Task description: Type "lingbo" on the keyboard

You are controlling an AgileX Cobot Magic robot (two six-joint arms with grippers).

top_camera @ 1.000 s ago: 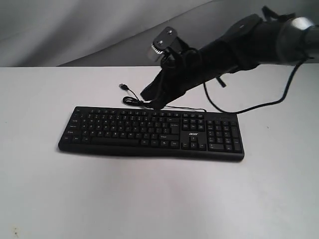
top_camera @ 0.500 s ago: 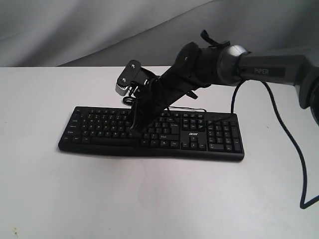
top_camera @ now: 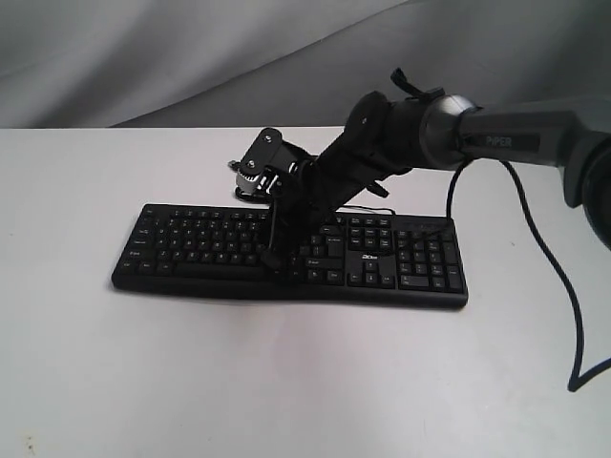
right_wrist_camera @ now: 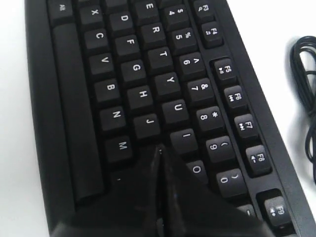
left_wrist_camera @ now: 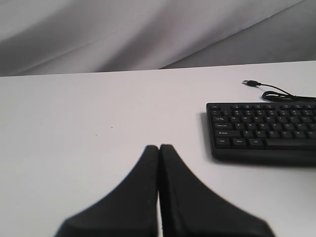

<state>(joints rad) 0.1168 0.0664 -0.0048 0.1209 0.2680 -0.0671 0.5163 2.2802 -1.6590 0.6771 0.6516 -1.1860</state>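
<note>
Presently: keyboard (top_camera: 191,243), black, flat on white table (top_camera: 286,382). Right gripper (right_wrist_camera: 159,149), fingers pressed together, tip among keys J, M, I. Left gripper (left_wrist_camera: 159,147), likewise closed, above table.

Setting: robotics lab test bench.
Plain white worktop (top_camera: 286,382), carrying a single black keyboard (top_camera: 191,243) toward its far edge; grey cloth backdrop (top_camera: 143,57) (creased, draped like a screen) closing off the view behind that far edge; black robot arm (top_camera: 516,138) lettered "PIPER" reaching in over the right edge, its loose black cable (top_camera: 573,385) trailing down across the worktop's right side. Even, flat lighting.
</note>
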